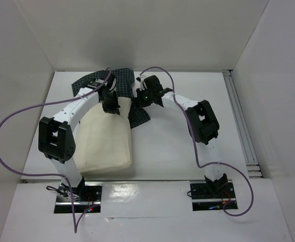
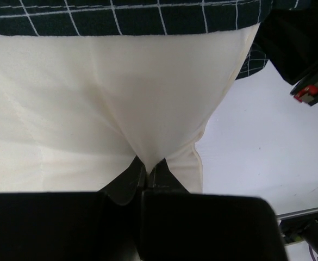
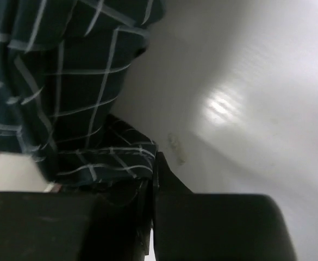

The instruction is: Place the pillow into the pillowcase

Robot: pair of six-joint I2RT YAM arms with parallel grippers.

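The cream-white pillow (image 1: 106, 145) lies on the table left of centre, its far end under the dark checked pillowcase (image 1: 121, 80). My left gripper (image 1: 110, 107) is shut on a pinch of the pillow's fabric (image 2: 148, 109) near the pillowcase's edge (image 2: 120, 19). My right gripper (image 1: 142, 98) is shut on the right edge of the pillowcase (image 3: 82, 109), holding a fold of it between the jaws. A flap of the pillowcase (image 1: 139, 115) hangs down beside the pillow.
White walls (image 1: 152, 35) enclose the table at the back and sides. A metal rail (image 1: 240, 126) runs along the right edge. Purple cables (image 1: 16, 113) loop from both arms. The arm bases (image 1: 76, 194) sit at the near edge.
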